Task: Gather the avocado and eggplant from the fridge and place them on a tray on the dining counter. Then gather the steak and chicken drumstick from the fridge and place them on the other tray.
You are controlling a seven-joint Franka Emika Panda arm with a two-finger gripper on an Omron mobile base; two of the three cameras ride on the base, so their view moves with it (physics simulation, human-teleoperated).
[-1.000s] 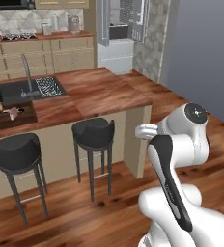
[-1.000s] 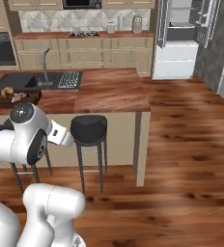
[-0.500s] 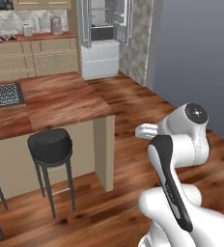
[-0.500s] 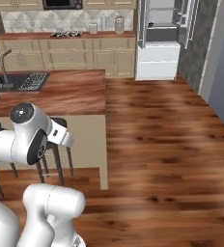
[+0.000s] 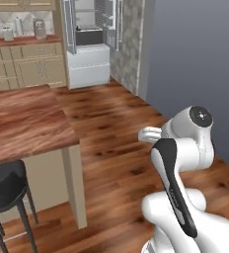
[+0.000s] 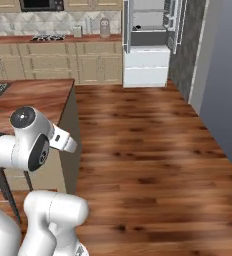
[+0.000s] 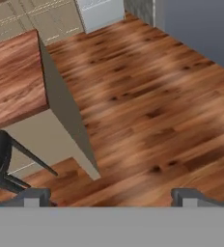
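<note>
Gripper (image 7: 111, 197) spread wide, nothing between the tips; it looks down at bare wood floor (image 7: 152, 96). One arm (image 5: 178, 163), folded up close over the base.

Fridge (image 5: 89, 44) at 12 o'clock, well apart from the robot, against the back wall; both upper doors swung open, long axis vertical, front facing the base. Interior too small to make out, so can't tell where the avocado, eggplant, steak or drumstick sit.

Dining counter (image 5: 22, 121) at 9 to 10 o'clock in the left base view, wood top, near corner toward the arm. One black stool (image 5: 5, 183) tucked under its edge at 8 o'clock.

Back counter at 11 o'clock: two canisters (image 5: 39, 28).
</note>
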